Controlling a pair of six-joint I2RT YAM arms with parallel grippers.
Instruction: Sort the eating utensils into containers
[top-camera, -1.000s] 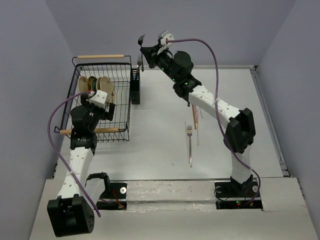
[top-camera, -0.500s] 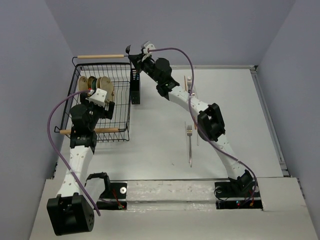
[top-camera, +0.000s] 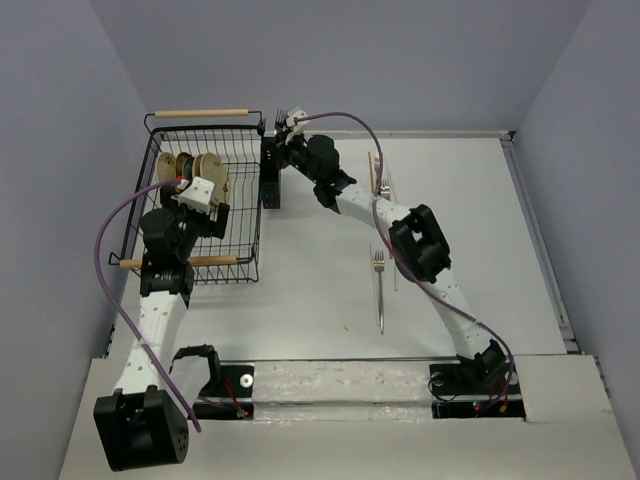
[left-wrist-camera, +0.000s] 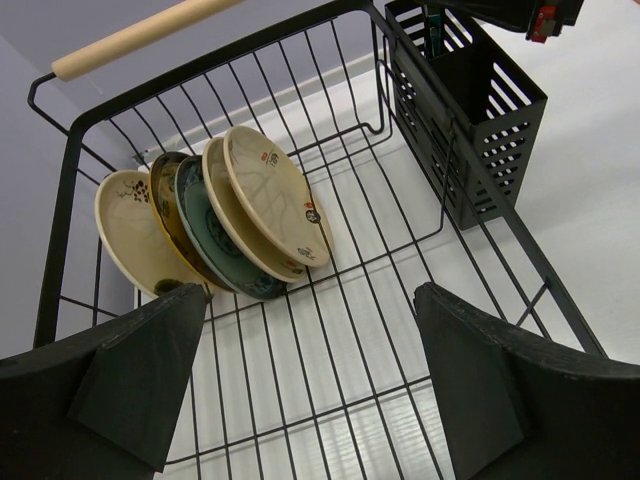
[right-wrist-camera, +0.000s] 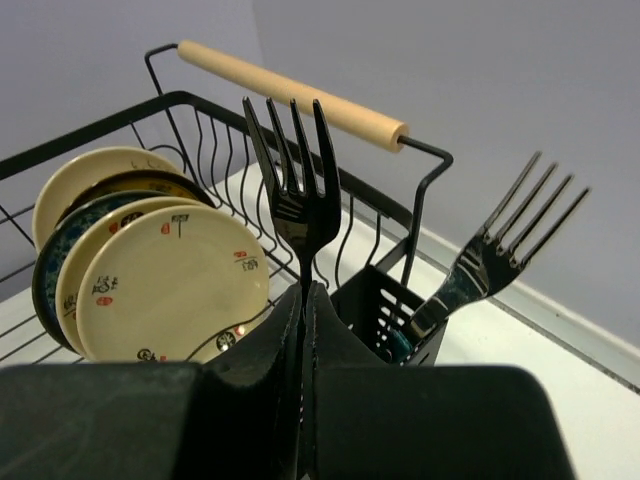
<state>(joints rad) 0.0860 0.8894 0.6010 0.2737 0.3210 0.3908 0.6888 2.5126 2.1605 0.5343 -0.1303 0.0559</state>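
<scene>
My right gripper (top-camera: 285, 133) is shut on the handle of a dark fork (right-wrist-camera: 296, 190), tines up, right above the black slotted caddy (top-camera: 270, 172) on the wire rack's right side. In the right wrist view the gripper (right-wrist-camera: 305, 300) hides the fork's handle, and another fork (right-wrist-camera: 490, 262) stands tilted in the caddy (right-wrist-camera: 385, 300). A silver fork (top-camera: 380, 292) lies on the table beside my right arm. An orange chopstick (top-camera: 372, 170) lies farther back. My left gripper (left-wrist-camera: 320, 400) is open and empty above the rack floor; the caddy (left-wrist-camera: 480, 120) shows at its upper right.
The big black wire dish rack (top-camera: 250, 245) with wooden handles (top-camera: 205, 113) holds several tan and green plates (left-wrist-camera: 235, 215) standing on edge. My right arm stretches diagonally across the table. Grey walls close in on the left, back and right.
My right gripper has swung left from the back middle with the fork and has come down to just over the caddy. The left arm has not moved.
</scene>
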